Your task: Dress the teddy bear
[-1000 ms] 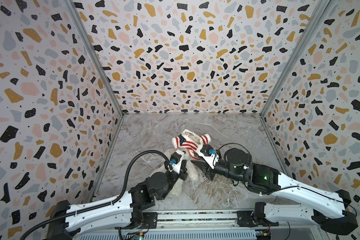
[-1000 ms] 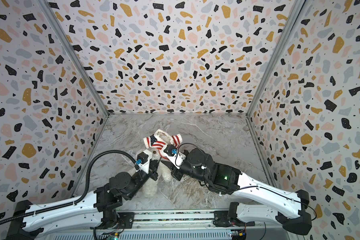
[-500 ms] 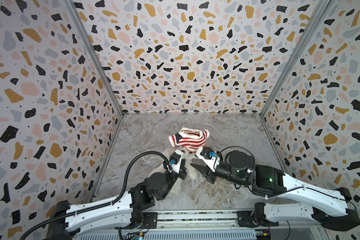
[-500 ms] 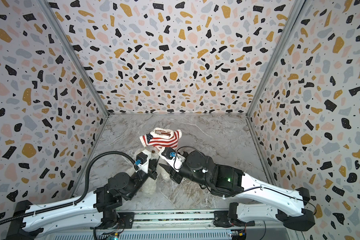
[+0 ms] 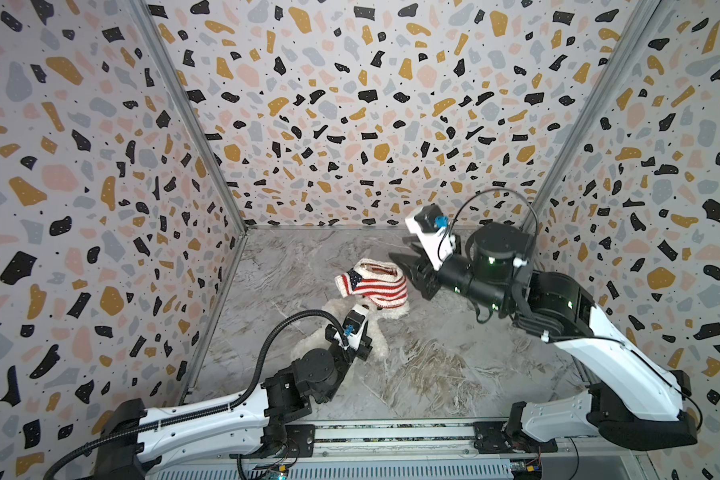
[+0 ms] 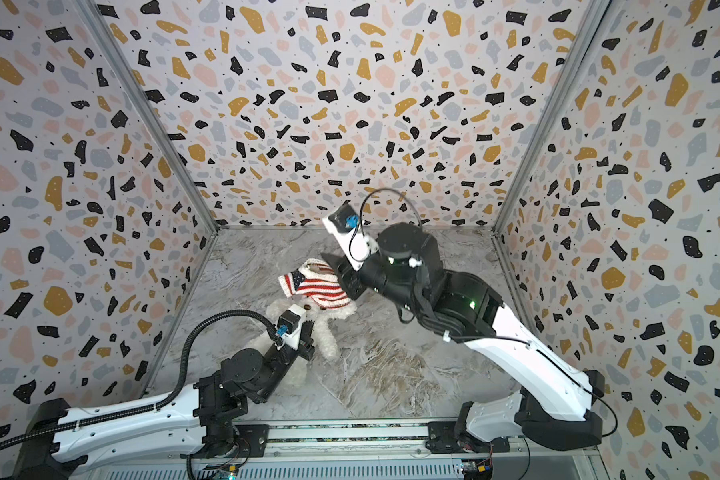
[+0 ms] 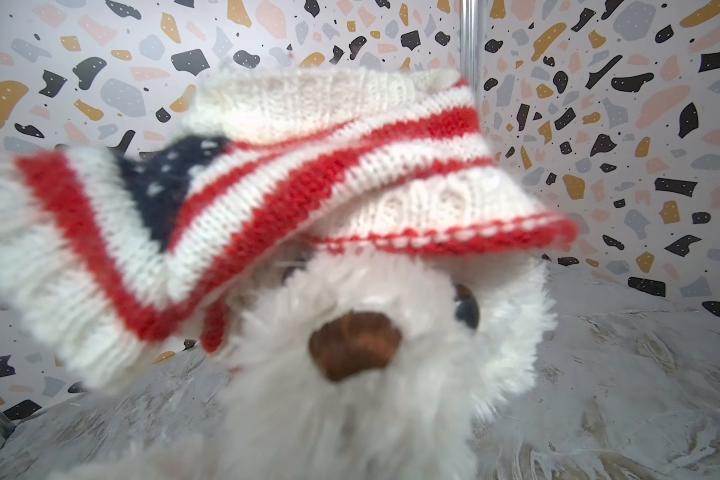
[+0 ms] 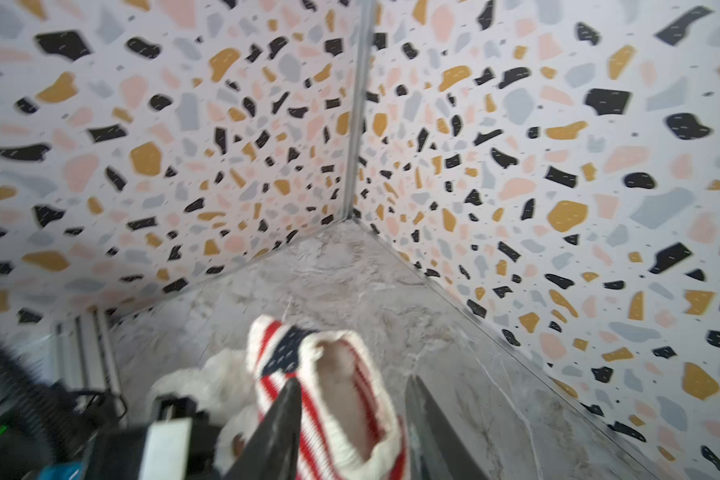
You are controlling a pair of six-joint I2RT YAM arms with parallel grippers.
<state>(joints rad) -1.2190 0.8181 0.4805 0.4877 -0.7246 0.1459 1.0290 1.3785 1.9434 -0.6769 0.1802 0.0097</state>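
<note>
Both arms are mounted on the rail [image 5: 391,432] at the near edge. The left arm [image 5: 208,419] lies low and nearly flat, its forearm angled up over the marbled floor [image 5: 433,374] to the left of centre. The left gripper [image 5: 362,349] is sunk in the white fur of the teddy bear [image 5: 378,332] and closed down narrow on the plush; its wrist camera hides the jaws themselves. The bear sits left of centre on the floor, facing the left wrist camera, brown nose and one dark eye showing.

Over its head sits the striped knit top [image 5: 375,286] like a cap, with the navy starred patch to the bear's side and its opening upward. The right arm [image 5: 624,365] climbs steeply from its base, bends at the elbow and reaches leftward toward the middle. The right gripper [image 5: 402,268] hangs raised just beside the top's far edge, jaws parted and gripping nothing, as far as the wrist view shows. Behind stands the speckled back wall [image 5: 350,104].
</note>
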